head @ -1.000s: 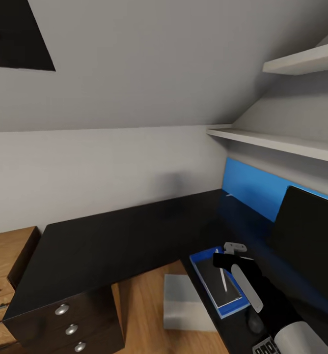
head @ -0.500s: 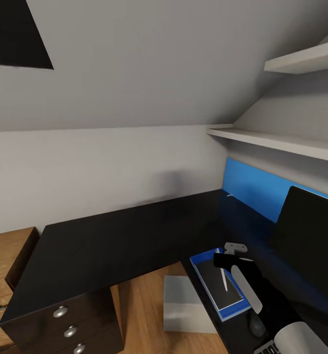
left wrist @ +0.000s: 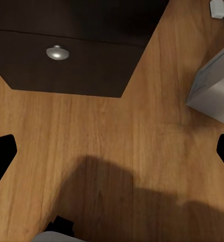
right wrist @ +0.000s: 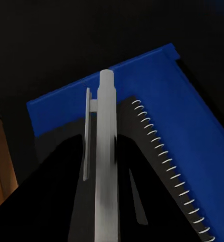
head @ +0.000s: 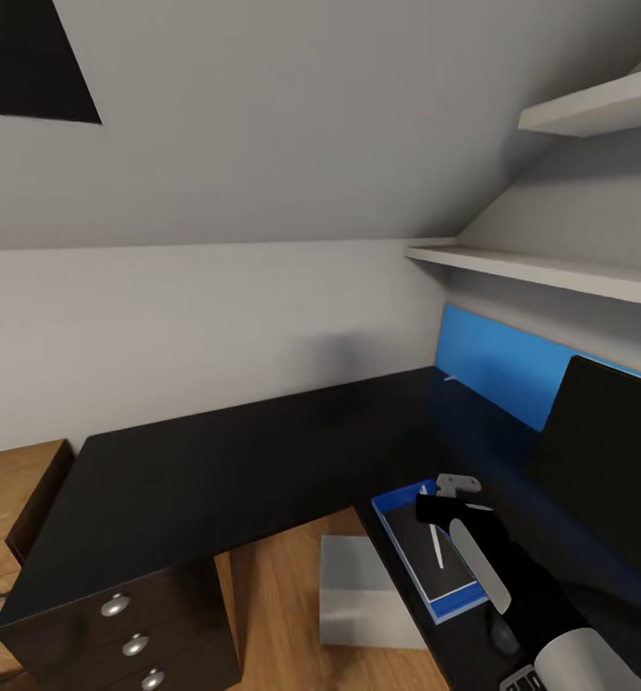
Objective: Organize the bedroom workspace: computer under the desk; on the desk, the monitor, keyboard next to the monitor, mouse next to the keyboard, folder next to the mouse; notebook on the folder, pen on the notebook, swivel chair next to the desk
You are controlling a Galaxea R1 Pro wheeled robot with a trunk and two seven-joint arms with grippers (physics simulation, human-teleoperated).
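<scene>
On the black desk [head: 225, 470] a dark grey spiral-bound notebook [head: 426, 552] lies on the larger blue folder [head: 460, 603]. My right gripper [head: 434, 513] hovers over them, shut on the slim white-silver pen [right wrist: 104, 146], which points across the notebook [right wrist: 157, 166] and folder [right wrist: 192, 111]. The black monitor [head: 608, 461] stands at the right. The dark mouse [head: 501, 633] and a corner of the keyboard [head: 520, 679] lie near my arm. The grey-white computer [head: 364, 595] stands under the desk. My left gripper [left wrist: 112, 151] is open above the wooden floor. The swivel chair is out of view.
The desk's dark drawer unit [head: 129, 633] with silver knobs [left wrist: 56, 52] is close to my left gripper, with the computer's corner [left wrist: 212, 85] beside it. A wooden dresser [head: 13, 499] stands left of the desk. White shelves [head: 551, 274] and a blue panel [head: 493, 369] line the right wall.
The head view has shifted slightly, so the camera moved. My right gripper keeps the pen over the notebook in the same place.
</scene>
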